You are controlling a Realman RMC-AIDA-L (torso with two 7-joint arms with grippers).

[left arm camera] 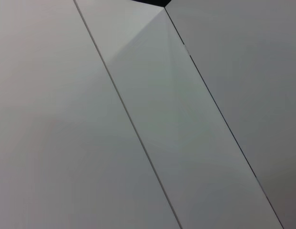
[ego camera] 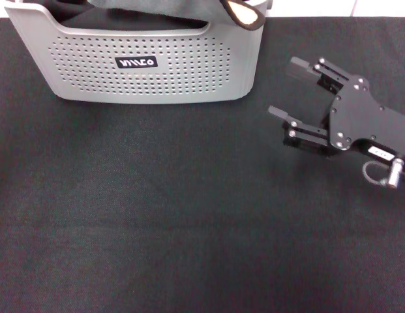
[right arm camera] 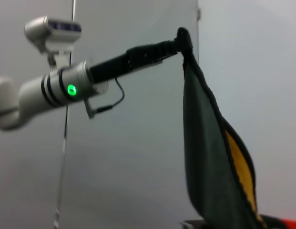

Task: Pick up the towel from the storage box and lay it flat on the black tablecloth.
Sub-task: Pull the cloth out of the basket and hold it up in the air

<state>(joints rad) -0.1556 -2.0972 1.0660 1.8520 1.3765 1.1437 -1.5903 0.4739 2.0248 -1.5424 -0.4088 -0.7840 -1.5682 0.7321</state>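
Your right gripper (ego camera: 288, 91) hovers at three o'clock, jaws spread apart. Your left gripper (right arm camera: 182, 37) is raised high, pinched closed.

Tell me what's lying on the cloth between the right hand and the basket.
Nothing: in the head view only bare black tablecloth separates the open right hand from the basket.

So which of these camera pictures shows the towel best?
The right wrist view: the towel hangs lifted from the left pincer, grey face and yellow reverse visible. The head view catches only a bit above the storage box. The left wrist view shows none.
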